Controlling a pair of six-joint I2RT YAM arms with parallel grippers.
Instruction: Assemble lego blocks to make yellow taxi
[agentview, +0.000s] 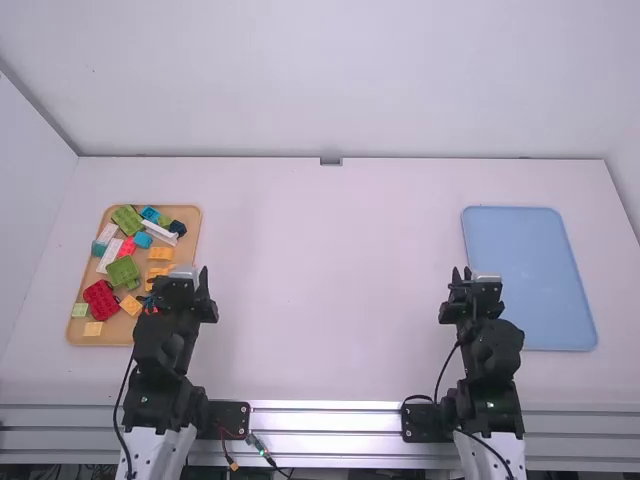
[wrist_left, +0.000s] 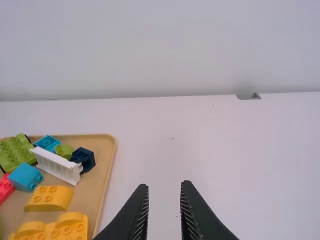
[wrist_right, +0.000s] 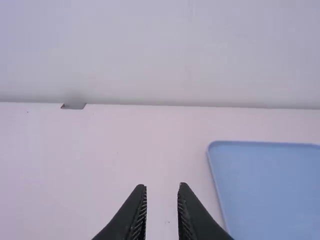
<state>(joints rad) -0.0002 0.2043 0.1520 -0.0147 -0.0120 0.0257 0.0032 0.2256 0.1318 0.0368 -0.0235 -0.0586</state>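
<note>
The yellow blocks for the taxi lie in a tan tray (agentview: 190, 213) on the left side of the white table (agentview: 330, 280), mixed in with blocks of other colors. In the left wrist view, a yellow rounded block (wrist_left: 49, 198) lies near a yellow curved block (wrist_left: 75, 228), with a white railing piece (wrist_left: 57, 165) beyond them, leaning at an angle beside a dark blue block (wrist_left: 83, 159). A bright blue block (wrist_left: 25, 176) and a long light green block (wrist_left: 16, 149) are nearby. The high view also shows a red block (agentview: 100, 299) and a green block (agentview: 122, 271) in the tray. The left gripper (agentview: 180, 279) overlaps the tray's right edge in the high view; its fingers are spread apart with nothing between them. On the right side of the table lies a flat blue tray (agentview: 530, 280). The right gripper (agentview: 474, 281) is by its left edge, fingers likewise apart and empty.
</note>
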